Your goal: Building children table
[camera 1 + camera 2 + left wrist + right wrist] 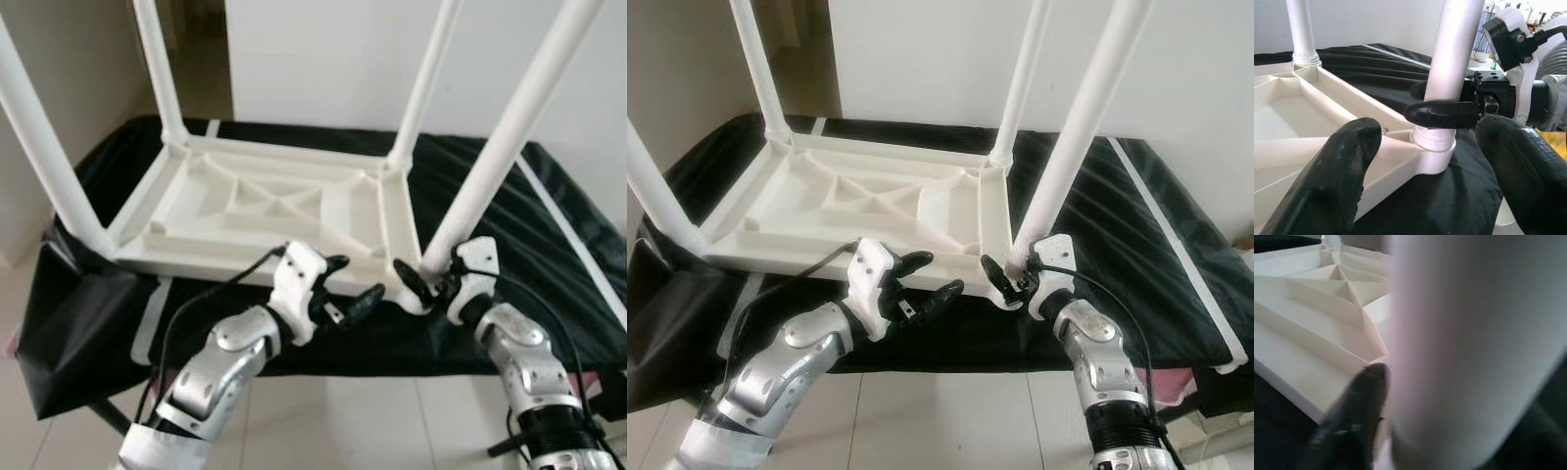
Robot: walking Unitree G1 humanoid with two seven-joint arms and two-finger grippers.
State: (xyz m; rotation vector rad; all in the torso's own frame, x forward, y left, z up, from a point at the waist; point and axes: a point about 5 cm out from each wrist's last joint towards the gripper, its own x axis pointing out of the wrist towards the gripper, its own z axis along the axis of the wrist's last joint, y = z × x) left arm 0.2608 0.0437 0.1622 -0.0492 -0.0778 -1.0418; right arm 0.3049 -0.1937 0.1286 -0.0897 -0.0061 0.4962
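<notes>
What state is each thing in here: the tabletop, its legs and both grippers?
Tabletop: upside down on the black cover, ribbed underside facing up.
Near right leg: standing in its corner socket, gripped low down.
Other three legs: upright in their sockets.
Right gripper: jaws shut on the near right leg just above the socket.
Left gripper: jaws open, holding nothing, beside that corner.

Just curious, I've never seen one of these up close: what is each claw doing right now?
Left gripper: open, holding nothing, beside the table top.
Right gripper: closed around the base of the near table leg.
</notes>
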